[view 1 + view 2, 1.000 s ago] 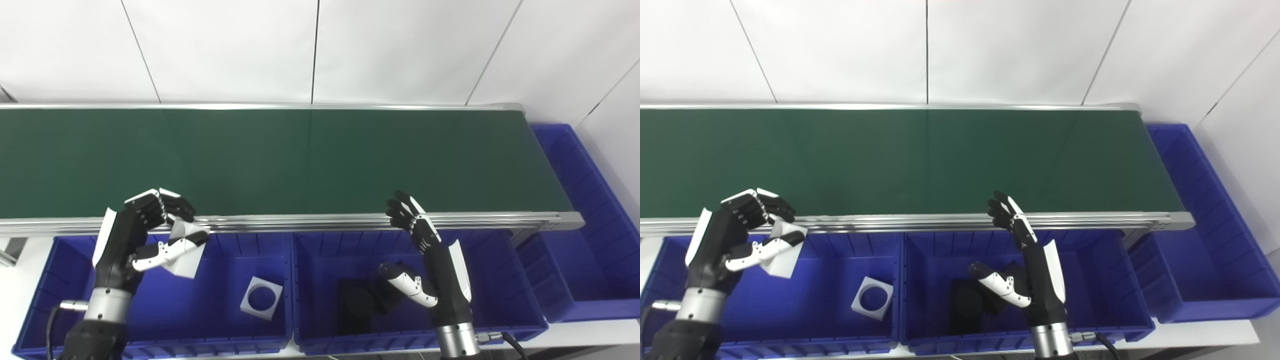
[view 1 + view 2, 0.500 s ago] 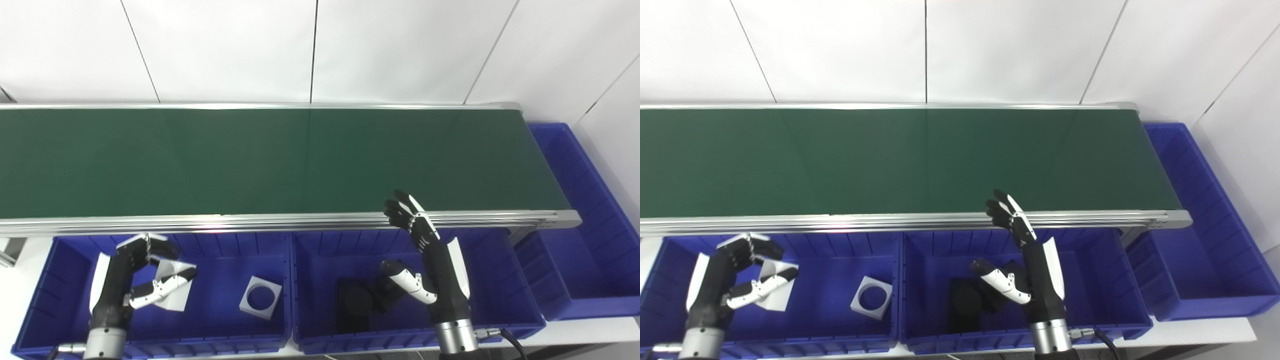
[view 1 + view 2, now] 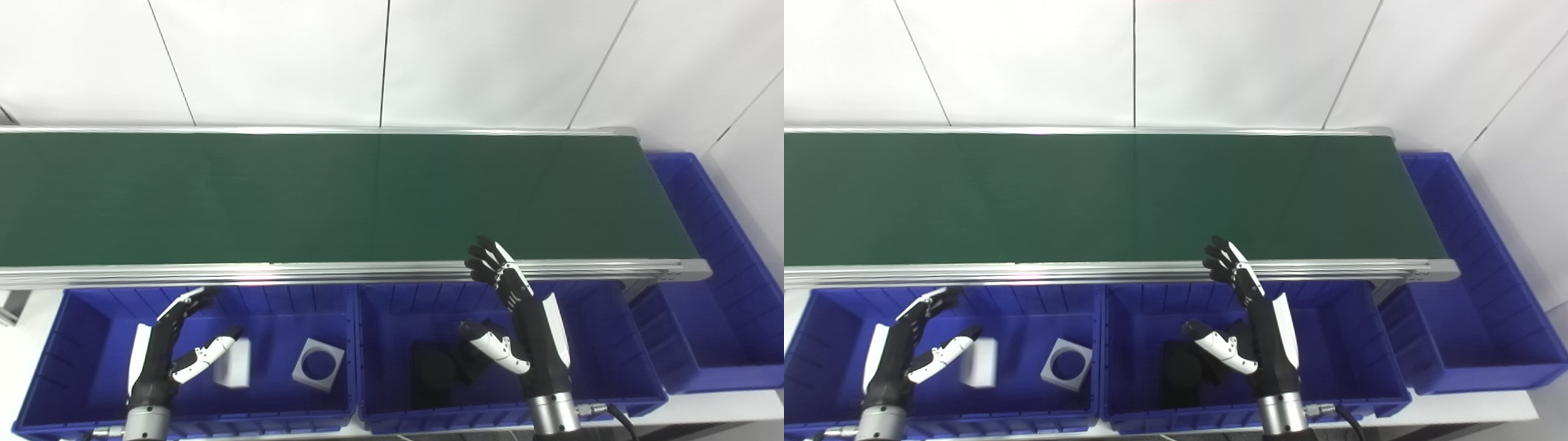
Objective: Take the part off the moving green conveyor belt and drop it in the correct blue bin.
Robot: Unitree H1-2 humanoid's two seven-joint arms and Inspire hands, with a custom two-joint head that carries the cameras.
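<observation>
While left hand [image 3: 165,343] hangs over left bin [image 3: 92,318], fingers spread, holding nothing, white part [image 3: 233,371] sits just beside thumb tip, inside that bin; whether touching, can't tell. Second white part with round hole [image 3: 317,364] lies right of it, apart. Right hand [image 3: 520,324] above middle bin [image 3: 600,343], fingers splayed, empty. Dark parts [image 3: 438,373] beneath it. Belt [image 3: 343,196] bare.

The left hand [image 3: 165,343] has opened, releasing the white part [image 3: 234,371] into the left bin [image 3: 86,306].
</observation>
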